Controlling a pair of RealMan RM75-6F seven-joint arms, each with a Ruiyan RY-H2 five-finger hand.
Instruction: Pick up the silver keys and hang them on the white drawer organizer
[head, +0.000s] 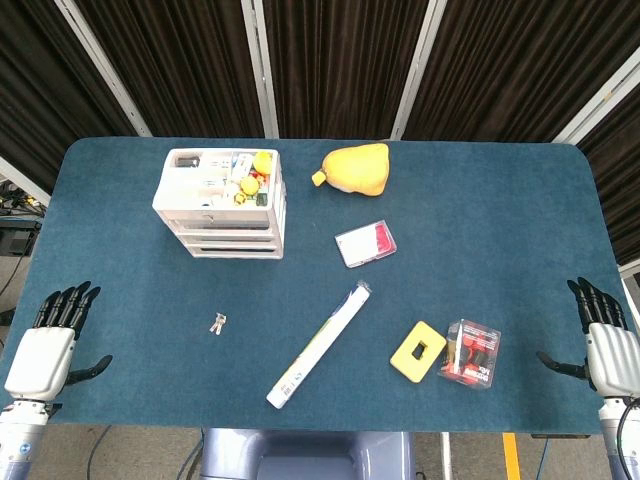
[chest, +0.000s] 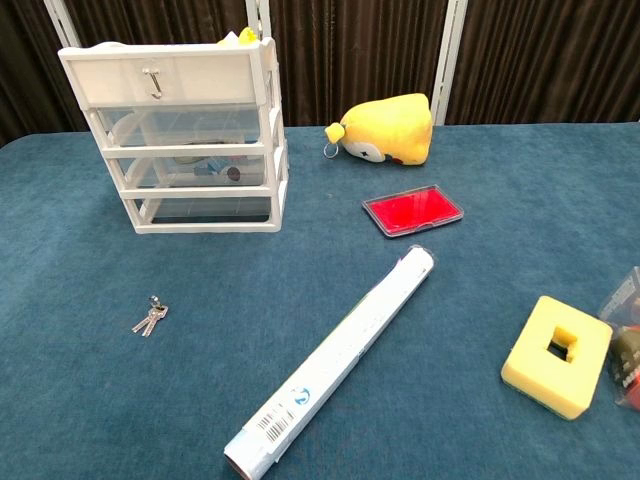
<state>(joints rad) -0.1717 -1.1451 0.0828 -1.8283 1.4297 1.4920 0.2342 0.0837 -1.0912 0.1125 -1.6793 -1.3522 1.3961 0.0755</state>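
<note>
Keys (head: 218, 322) lie before the organizer (head: 220, 205); both hands, left (head: 45, 352) and right (head: 608, 345), are spread empty. A fine pinch is advised.

Silver keys (head: 218, 322) lie flat on the table, toward its left front. White drawer organizer (head: 222, 205) stands upright near the left rear, drawers closed.

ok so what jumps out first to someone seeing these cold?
The white drawer organizer at the table's far left, with a yellow plush toy to its right. Then the long white tube lying diagonally mid-table, and the tiny silver keys alone on the blue cloth in front of the organizer.
</note>
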